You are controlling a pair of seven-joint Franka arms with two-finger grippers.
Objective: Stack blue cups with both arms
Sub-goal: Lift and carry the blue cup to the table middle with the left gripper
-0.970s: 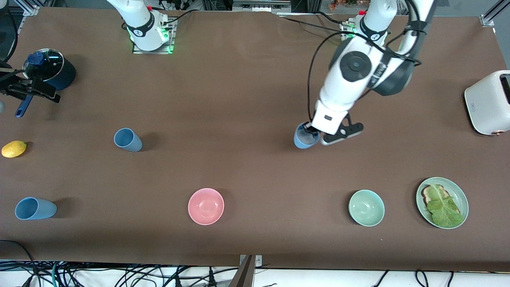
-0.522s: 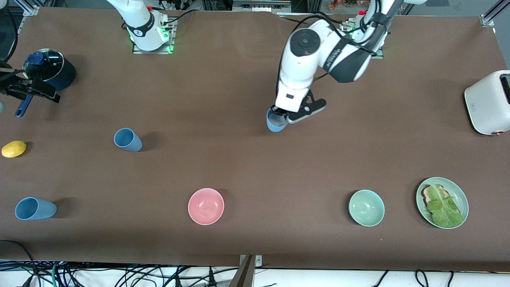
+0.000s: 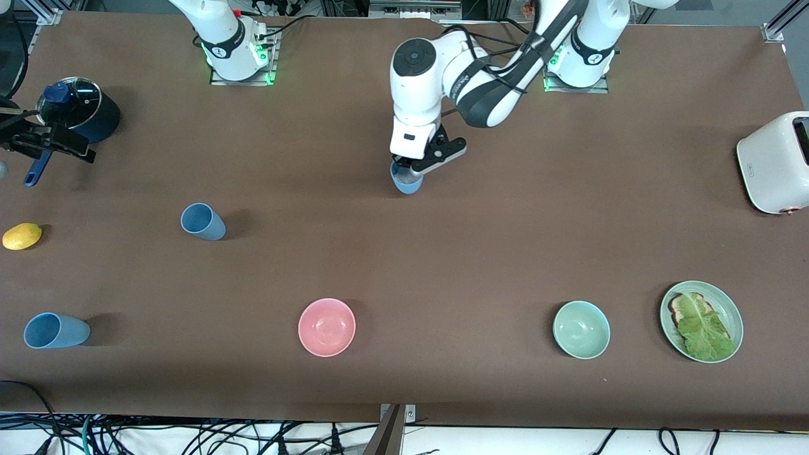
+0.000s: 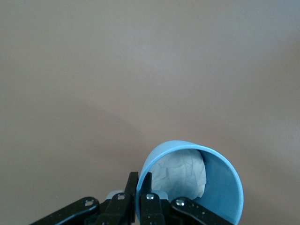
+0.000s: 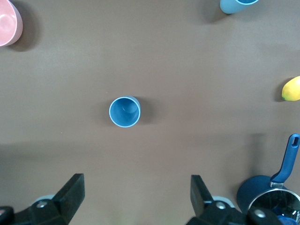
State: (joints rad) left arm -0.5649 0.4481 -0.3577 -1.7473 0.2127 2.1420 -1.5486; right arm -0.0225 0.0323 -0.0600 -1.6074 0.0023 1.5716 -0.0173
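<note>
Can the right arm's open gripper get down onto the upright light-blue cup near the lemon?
Probably yes. The right gripper hangs open above the table with the upright light-blue cup standing alone; nothing lies around it, and the left gripper, shut on another cup, is mid-table.

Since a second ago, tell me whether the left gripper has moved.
Yes. The left gripper, shut on a blue cup, moved away from the toaster, toward the right arm's end.
</note>
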